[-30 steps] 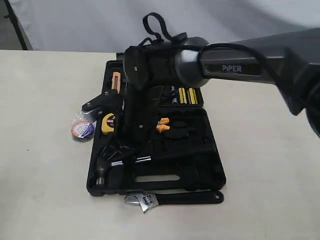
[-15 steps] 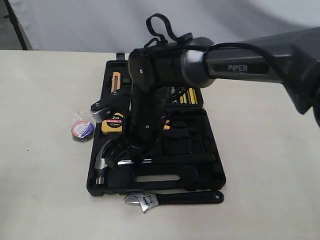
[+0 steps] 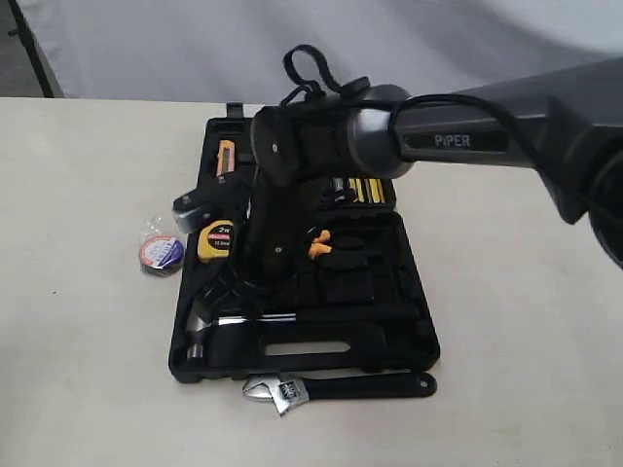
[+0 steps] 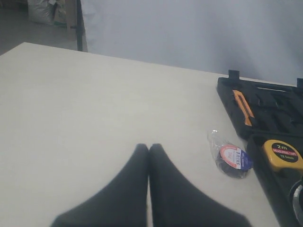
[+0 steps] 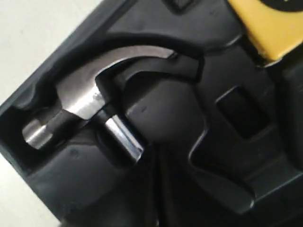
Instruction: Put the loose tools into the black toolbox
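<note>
The claw hammer [image 3: 200,326] lies in a recess at the front left of the open black toolbox [image 3: 394,326]. My right gripper [image 3: 238,292] reaches down over it. In the right wrist view the steel head [image 5: 85,101] sits in its moulded recess [image 5: 227,118], and the neck runs under my dark right gripper [image 5: 158,189], which is shut but not holding the handle. The adjustable wrench [image 3: 331,386] lies on the table just in front of the toolbox. The dark tape roll [image 3: 161,253] [image 4: 232,161] rests on the table left of it. My left gripper [image 4: 149,146] is shut and empty over bare table.
A yellow tape measure [image 3: 216,240] [image 4: 282,153] and an orange-handled knife [image 3: 226,156] [image 4: 244,106] sit in the toolbox's left side [image 4: 284,113]. Orange-handled pliers [image 3: 316,241] show beside the arm. The long right arm [image 3: 467,136] spans the case. Open tabletop lies left and right.
The right wrist swung slightly right, then back left and lower. The hammer head tipped up a little and has settled back down into its recess. Wrench and tape roll have not moved.
</note>
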Controlling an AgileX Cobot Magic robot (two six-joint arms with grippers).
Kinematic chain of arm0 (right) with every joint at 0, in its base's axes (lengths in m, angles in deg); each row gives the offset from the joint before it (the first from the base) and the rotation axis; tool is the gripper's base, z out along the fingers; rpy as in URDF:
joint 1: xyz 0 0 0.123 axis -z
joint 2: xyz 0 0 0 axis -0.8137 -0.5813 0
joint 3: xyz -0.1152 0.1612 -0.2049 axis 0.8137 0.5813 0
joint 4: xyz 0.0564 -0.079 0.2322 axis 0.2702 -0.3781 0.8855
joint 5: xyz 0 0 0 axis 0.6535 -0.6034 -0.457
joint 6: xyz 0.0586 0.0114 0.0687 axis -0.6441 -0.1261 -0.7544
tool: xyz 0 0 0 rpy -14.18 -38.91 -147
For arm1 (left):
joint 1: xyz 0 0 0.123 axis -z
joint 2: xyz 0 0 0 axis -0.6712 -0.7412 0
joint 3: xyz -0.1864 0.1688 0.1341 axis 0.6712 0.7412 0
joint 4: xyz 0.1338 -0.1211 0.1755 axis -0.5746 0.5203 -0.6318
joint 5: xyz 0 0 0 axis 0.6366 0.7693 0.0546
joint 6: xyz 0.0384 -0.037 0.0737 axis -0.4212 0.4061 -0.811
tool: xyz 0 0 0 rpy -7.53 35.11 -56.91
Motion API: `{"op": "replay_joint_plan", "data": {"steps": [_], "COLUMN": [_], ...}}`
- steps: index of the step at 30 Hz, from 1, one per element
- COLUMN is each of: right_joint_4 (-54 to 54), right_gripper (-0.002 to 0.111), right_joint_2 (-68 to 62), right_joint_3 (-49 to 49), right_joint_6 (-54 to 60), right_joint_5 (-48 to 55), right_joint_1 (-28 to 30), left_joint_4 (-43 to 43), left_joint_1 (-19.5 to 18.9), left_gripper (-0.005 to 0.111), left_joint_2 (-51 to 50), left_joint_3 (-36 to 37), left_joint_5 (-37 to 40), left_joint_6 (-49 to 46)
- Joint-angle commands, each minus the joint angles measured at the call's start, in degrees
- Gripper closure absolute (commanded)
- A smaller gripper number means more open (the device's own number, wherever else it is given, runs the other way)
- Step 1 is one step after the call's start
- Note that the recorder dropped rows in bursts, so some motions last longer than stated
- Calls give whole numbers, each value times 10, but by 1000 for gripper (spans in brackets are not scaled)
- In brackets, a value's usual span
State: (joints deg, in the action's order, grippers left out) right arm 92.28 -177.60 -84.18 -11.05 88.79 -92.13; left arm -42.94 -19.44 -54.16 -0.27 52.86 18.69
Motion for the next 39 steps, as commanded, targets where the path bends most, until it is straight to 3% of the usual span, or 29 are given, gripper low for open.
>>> {"op": "replay_joint_plan", "data": {"steps": [1, 7, 12, 15, 19, 25, 39], "right_joint_4": [-11, -27, -40, -42, -35, 66, 145], "right_gripper": [108, 108, 108, 108, 108, 108, 108], "right_joint_2": [-12, 106, 164, 189, 229, 230, 127], "right_joint_3": [-7, -83, -87, -38, 80, 193, 218], "right_joint_6": [-5, -6, -10, -5, 52, 140, 182], "right_joint_5": [30, 33, 91, 112, 66, 52, 6], "right_joint_1": [2, 2, 2, 2, 2, 1, -6], "left_joint_4": [8, 8, 8, 8, 8, 8, 8], "left_joint_1": [-2, -2, -2, -2, -2, -2, -2], "left_gripper": [105, 105, 105, 105, 105, 105, 105], "left_joint_2": [5, 5, 5, 5, 5, 5, 5], "left_joint_3": [5, 5, 5, 5, 5, 5, 5], "left_joint_5": [-10, -10, -10, -10, -10, -10, -10], "left_joint_6": [6, 6, 6, 6, 6, 6, 6]}}
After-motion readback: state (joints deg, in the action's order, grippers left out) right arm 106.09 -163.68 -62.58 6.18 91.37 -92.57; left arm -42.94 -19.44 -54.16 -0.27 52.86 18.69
